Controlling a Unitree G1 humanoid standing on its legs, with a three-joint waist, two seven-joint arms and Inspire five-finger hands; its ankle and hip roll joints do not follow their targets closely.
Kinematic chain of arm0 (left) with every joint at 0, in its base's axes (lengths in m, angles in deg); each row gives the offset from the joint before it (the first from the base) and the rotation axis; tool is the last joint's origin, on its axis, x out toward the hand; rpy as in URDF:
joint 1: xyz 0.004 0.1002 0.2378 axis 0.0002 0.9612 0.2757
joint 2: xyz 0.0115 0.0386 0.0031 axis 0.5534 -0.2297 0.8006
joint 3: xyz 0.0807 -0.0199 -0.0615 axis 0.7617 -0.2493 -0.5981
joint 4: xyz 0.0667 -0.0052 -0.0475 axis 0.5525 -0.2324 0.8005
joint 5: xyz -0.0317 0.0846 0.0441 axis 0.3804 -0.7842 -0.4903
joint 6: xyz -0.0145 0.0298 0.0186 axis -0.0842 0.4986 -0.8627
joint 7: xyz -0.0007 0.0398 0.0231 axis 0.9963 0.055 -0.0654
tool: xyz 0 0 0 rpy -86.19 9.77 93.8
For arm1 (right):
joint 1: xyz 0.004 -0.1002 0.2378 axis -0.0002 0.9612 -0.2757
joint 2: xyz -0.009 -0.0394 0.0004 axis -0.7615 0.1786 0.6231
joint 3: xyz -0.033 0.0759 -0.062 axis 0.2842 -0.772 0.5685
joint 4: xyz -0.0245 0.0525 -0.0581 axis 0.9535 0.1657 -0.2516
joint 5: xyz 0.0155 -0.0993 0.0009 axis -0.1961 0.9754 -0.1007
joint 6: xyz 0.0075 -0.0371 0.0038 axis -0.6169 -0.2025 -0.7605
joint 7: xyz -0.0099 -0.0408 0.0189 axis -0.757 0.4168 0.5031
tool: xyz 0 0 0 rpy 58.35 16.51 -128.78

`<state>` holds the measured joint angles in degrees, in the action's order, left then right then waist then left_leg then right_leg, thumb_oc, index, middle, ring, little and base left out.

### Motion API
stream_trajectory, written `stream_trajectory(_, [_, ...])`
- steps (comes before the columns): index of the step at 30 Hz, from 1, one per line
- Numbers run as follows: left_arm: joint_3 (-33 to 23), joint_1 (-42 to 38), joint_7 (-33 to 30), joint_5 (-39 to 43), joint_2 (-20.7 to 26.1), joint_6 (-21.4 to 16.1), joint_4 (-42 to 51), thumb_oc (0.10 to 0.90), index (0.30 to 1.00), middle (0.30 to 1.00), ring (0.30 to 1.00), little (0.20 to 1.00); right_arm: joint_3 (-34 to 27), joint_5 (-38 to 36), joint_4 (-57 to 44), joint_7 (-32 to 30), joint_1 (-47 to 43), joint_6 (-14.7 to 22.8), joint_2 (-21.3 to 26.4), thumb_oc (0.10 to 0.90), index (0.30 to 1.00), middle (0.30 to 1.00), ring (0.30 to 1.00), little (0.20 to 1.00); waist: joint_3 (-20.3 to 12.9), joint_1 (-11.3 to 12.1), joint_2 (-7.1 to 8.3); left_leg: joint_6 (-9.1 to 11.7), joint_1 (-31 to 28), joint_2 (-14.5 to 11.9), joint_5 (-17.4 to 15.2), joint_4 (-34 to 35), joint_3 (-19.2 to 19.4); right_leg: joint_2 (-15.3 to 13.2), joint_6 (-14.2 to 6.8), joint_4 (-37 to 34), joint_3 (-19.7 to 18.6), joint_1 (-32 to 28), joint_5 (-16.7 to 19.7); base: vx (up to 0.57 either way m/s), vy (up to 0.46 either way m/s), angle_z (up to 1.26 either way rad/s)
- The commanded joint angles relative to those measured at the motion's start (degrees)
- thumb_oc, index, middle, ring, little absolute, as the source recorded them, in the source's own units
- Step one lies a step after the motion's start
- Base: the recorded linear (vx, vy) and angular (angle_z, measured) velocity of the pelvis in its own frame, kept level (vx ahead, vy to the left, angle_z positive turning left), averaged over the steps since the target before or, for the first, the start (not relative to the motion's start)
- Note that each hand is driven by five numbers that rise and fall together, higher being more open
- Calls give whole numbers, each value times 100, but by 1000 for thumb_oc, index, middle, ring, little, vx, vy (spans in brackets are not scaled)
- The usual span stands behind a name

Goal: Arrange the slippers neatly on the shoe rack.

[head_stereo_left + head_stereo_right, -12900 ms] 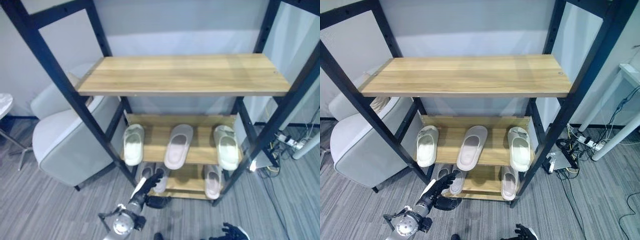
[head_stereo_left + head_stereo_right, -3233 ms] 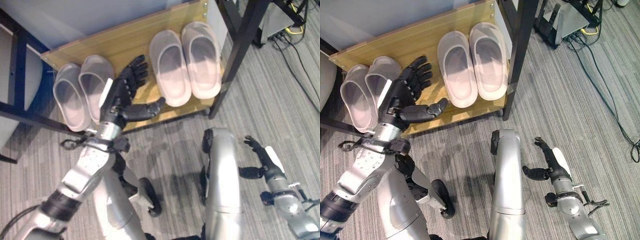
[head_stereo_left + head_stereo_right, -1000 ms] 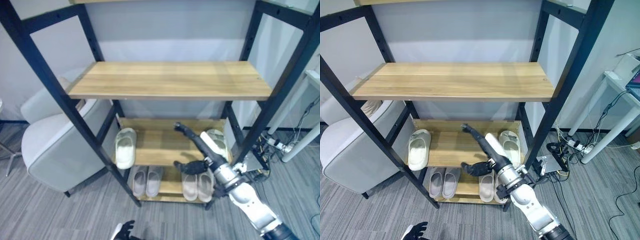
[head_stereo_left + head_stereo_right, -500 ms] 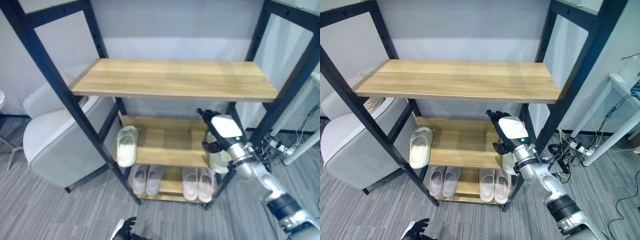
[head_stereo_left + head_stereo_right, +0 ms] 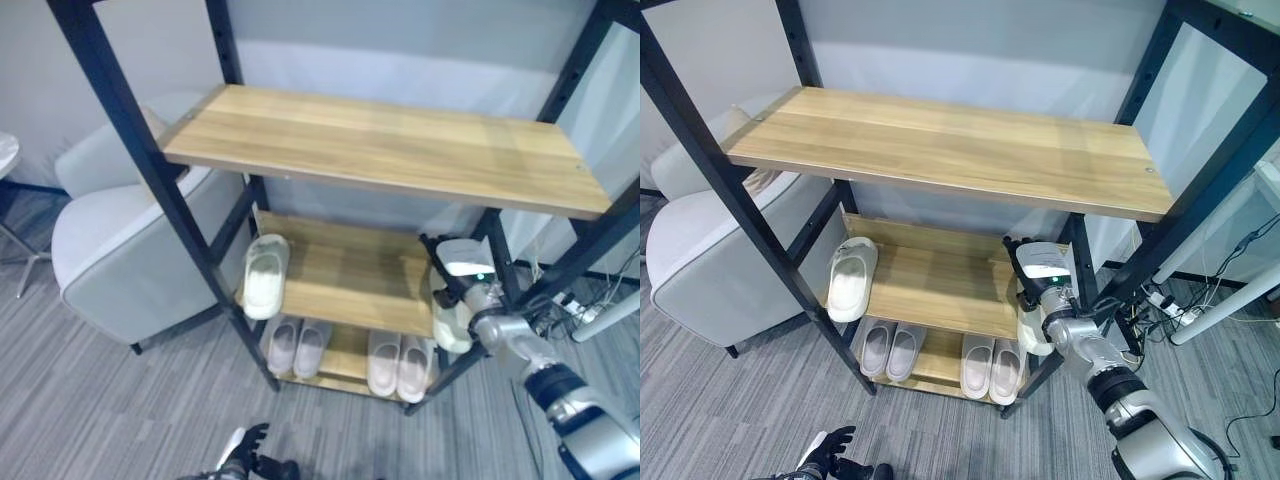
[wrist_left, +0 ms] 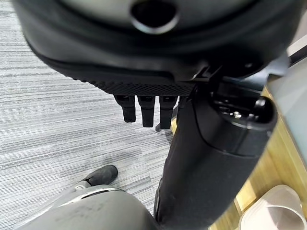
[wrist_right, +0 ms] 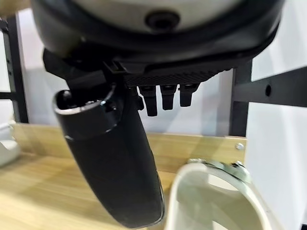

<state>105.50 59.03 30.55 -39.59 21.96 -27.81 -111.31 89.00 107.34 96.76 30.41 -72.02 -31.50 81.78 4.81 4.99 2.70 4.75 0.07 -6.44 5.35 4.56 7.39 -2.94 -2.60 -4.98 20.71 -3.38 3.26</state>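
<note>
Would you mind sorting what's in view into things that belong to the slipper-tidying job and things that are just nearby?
Belongs to the job:
shoe rack
left cream slipper, middle shelf
right cream slipper, by the right hand
two pinkish pairs, bottom shelf

Just nearby:
grey armchair
white table legs
floor cables

Evenly and softly lit from above, with faint glare on the top shelf (image 5: 380,145) and dim shade beneath it; blurred at close range on the right robot hand (image 7: 120,163) and slipper (image 7: 216,201)
</note>
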Motion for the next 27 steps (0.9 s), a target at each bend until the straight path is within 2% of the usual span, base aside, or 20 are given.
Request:
stream_trajectory(1, [473, -216, -42, -147, -269, -19, -258, 800, 900, 900, 900, 900, -14, 348, 209, -269, -1106, -171, 112, 800, 900, 900, 900, 900, -70, 87, 170, -14, -154, 187, -588, 44, 339, -207, -512, 68, -123, -102, -472, 0, 0, 0])
stream_trajectory(7, [507, -291, 1, -146, -261, 0, -224, 800, 900, 900, 900, 900, 108, 506, 375, -150, -1355, -289, 271, 800, 900, 900, 900, 900, 18, 102, 198, -1, -4, 202, -547, 44, 297, -233, -517, 58, -81, 16, -447, -21, 0, 1])
stream_trajectory(11, [464, -340, 43, -146, -249, 14, -240, 800, 900, 900, 900, 900, 310, 894, 138, 24, -1455, -257, 621, 800, 900, 900, 900, 900, 52, 105, 261, 31, 145, 204, -500, 44, 227, -252, -526, 48, 7, 113, -433, -13, -6, 14])
stream_trajectory(18, [439, -385, 78, -133, -194, -26, -202, 800, 900, 900, 900, 900, 428, 948, 251, 103, -1497, -217, 980, 800, 900, 900, 900, 900, 119, 151, 279, 84, 315, 223, -435, 44, 133, -290, -535, 44, 111, 209, -412, -11, -2, 7])
stream_trajectory(23, [420, -428, 83, -126, -165, -32, -198, 800, 900, 900, 900, 900, 368, 892, 170, 125, -1476, -197, 1192, 800, 900, 900, 900, 900, 134, 146, 286, 109, 429, 226, -398, 44, 64, -312, -540, 45, 194, 274, -395, -25, -5, 16])
stream_trajectory(25, [370, -495, 87, -161, -144, -8, -228, 800, 900, 900, 900, 900, 235, 907, -222, 131, -1370, -149, 1475, 800, 900, 900, 900, 900, 147, 128, 307, 139, 492, 235, -381, 44, -7, -332, -539, 53, 290, 303, -388, -22, -13, 12])
stream_trajectory(27, [369, -508, 92, -170, -143, -3, -227, 800, 900, 900, 900, 900, 160, 920, -360, 170, -1291, -134, 1566, 800, 900, 900, 900, 900, 150, 121, 315, 138, 498, 232, -381, 44, -40, -338, -539, 55, 320, 292, -389, 1, -6, 15])
